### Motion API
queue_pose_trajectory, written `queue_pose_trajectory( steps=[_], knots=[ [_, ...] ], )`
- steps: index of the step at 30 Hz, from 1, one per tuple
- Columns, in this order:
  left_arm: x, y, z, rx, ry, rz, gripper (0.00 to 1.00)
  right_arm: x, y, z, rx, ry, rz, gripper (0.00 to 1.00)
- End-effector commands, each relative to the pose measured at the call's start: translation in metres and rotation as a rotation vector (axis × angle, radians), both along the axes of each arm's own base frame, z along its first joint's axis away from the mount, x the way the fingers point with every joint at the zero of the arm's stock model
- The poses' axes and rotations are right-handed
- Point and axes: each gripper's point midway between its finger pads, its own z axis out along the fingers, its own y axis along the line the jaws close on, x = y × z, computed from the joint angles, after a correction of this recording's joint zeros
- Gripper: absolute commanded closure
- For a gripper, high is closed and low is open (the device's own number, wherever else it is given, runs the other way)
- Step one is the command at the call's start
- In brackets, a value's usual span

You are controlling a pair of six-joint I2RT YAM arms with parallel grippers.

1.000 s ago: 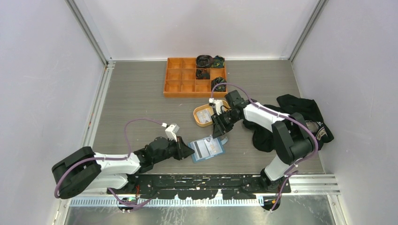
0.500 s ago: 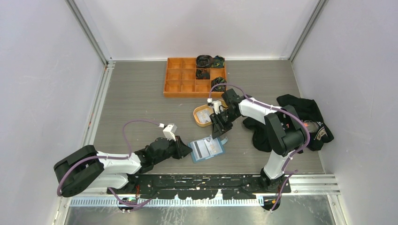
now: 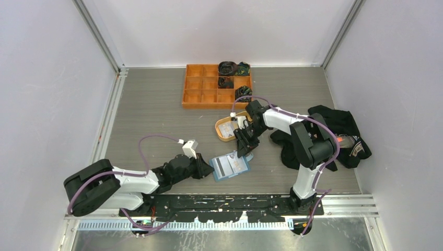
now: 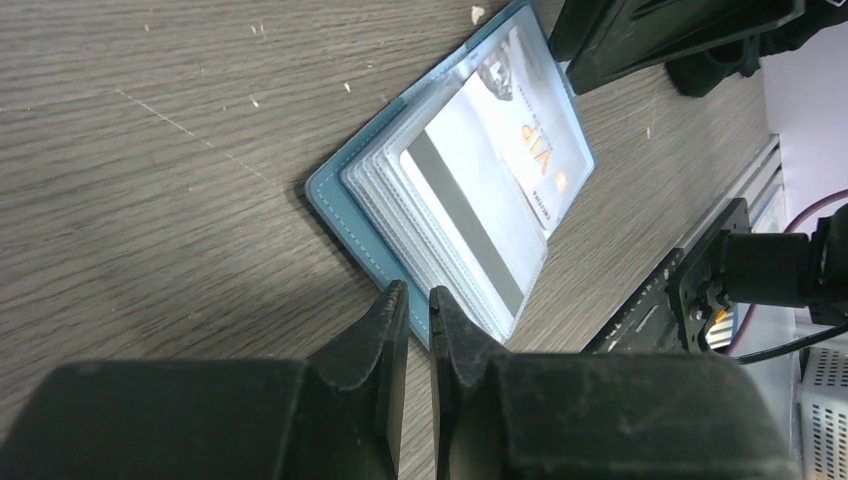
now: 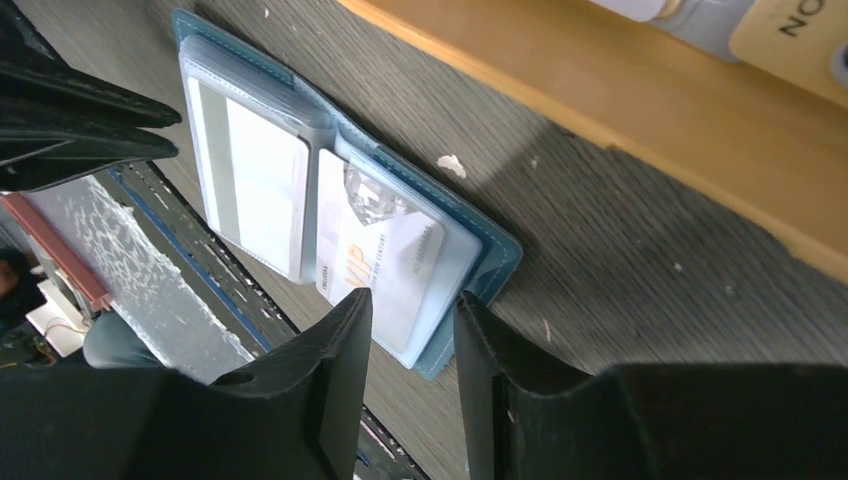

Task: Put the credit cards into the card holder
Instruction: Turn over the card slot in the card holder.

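The left gripper (image 4: 417, 296) is seen low over the table (image 3: 151, 120), its jaws drawn almost together, with only a thin slit left between them and nothing seen inside; its tips are set at the card holder (image 4: 330, 205), at the edge nearest the left arm; whether that edge is touched cannot be told. The right gripper (image 5: 412, 300) is held over the holder's other half; its jaws are parted and nothing is gripped between them.

The card holder is laid open and flat close to the table's near edge, about midway along it, between the two grippers; a card with a dark stripe (image 4: 470, 225) is seated in the clear slot of the half toward the left arm; a pale card marked VIP (image 5: 385, 250) is seated in the half toward the right arm.

An oval tan dish (image 3: 221, 137) is placed just beyond the holder, toward the table's middle; more pale cards (image 3: 228, 126) are kept in it. An orange compartment tray (image 3: 201, 89) is set by the far edge; dark bundles (image 3: 234, 68) are held in its right-hand compartments; a black cloth (image 3: 342, 121) is heaped by the right edge.
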Motion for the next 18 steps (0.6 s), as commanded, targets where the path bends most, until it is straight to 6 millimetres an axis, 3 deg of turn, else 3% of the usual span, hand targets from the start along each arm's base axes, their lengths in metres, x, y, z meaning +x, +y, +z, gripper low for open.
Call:
queue_pose_trajectory(
  steps=[1, 12, 18],
  knots=[
    [0.007, -0.008, 0.01, -0.03, -0.031, 0.009, 0.85, 0.003, 0.011, 0.013, 0.064, 0.016, 0.011, 0.59],
    [0.006, -0.011, 0.008, -0.028, -0.027, 0.001, 0.85, -0.002, 0.018, 0.017, 0.101, 0.066, 0.002, 0.61],
    [0.006, -0.01, 0.01, -0.033, -0.034, 0.002, 0.84, 0.012, 0.007, 0.012, 0.03, -0.013, -0.042, 0.6]
  ],
)
